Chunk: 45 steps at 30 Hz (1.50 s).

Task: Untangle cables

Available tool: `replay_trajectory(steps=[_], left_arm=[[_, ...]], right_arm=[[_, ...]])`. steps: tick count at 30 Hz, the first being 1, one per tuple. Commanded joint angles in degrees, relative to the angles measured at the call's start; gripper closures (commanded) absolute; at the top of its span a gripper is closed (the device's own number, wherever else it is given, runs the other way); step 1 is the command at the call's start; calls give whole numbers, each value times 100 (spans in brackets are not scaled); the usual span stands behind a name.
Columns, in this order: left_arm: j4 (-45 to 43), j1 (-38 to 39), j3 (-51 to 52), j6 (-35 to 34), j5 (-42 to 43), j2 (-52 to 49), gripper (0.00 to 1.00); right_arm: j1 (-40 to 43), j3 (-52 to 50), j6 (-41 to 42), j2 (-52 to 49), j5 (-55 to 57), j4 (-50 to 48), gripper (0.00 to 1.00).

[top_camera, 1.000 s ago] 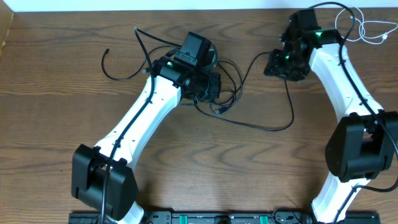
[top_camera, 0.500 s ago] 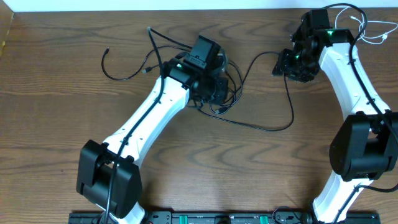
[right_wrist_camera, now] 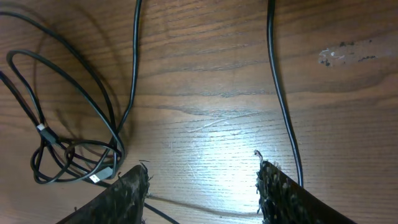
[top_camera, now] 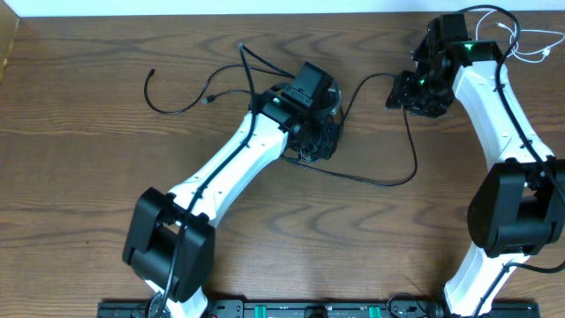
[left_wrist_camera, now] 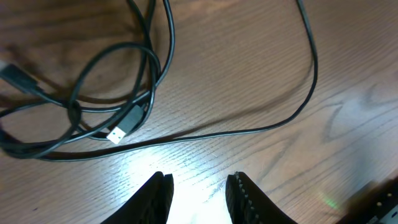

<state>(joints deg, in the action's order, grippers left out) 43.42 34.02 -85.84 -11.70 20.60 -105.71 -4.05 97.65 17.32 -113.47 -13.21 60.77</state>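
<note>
Light, limp and slippery, the black cables [left_wrist_camera: 74,114] look best pinched on a bare strand beside the USB plug [left_wrist_camera: 116,134]; left gripper [left_wrist_camera: 199,182] and right gripper [right_wrist_camera: 200,165] both stand parted, empty.

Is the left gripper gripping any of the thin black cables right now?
No, the left gripper stands open over the bare wooden table, and the thin black cables lie beyond its fingertips.

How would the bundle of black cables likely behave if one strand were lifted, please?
Probably floppy: the black cables lie in loose, overlapping loops flat on the table. Lifting one strand would likely drag the others along, since the loops cross near the silver-tipped plug. They look thin, so they are probably light.
</note>
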Motion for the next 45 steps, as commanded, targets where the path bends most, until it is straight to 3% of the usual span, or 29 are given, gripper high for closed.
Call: replay_trajectory(steps=[1,12,21,33,45], left_arm=[[-13,111,68,120,-76,-236,66],[-348,264,72,227,-153,-752,65],[-861,260,72,258,-1832,-1110,60],[-1331,254,76,2135,-2177,-1189,59],[-1591,52,79,2238,-2173,-1670,53]], right_arm=[[33,-37,-116,-11,26,26,45],[37,-37,-175,-11,24,37,45],[37,-37,-177,-11,26,35,44],[35,-37,-243,-11,24,37,44],[31,-37,-284,-11,24,50,43]])
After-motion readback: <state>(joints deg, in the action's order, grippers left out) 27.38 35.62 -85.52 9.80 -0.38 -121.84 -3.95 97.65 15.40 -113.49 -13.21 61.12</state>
